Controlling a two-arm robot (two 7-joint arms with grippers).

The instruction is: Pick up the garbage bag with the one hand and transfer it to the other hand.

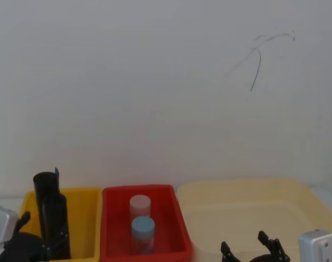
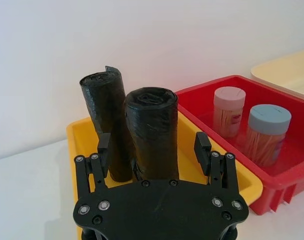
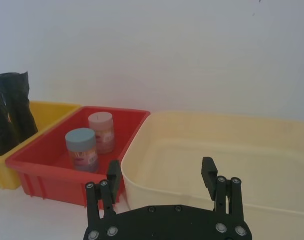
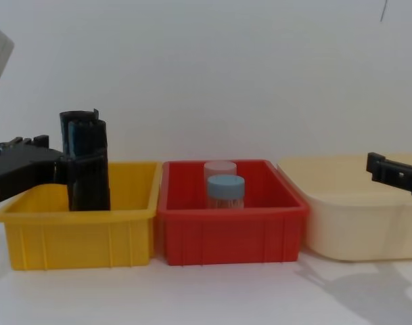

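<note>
Straddling the garbage bag (image 2: 152,132), which is standing upright in the yellow bin (image 2: 82,140), the left end effector (image 2: 152,142) is holding its fingers (image 2: 103,146) wide, not yet gripping. One finger is sitting close beside a second roll (image 2: 103,105), so closing is likely risking a pinch of both or tipping one. The right end effector (image 3: 160,172) is hovering wide open by the cream bin (image 3: 216,135), well apart.

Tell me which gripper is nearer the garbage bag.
Left. The left gripper straddles the garbage bag in the yellow bin, jaws open either side; the right gripper is by the cream tub, past the red bin.
</note>
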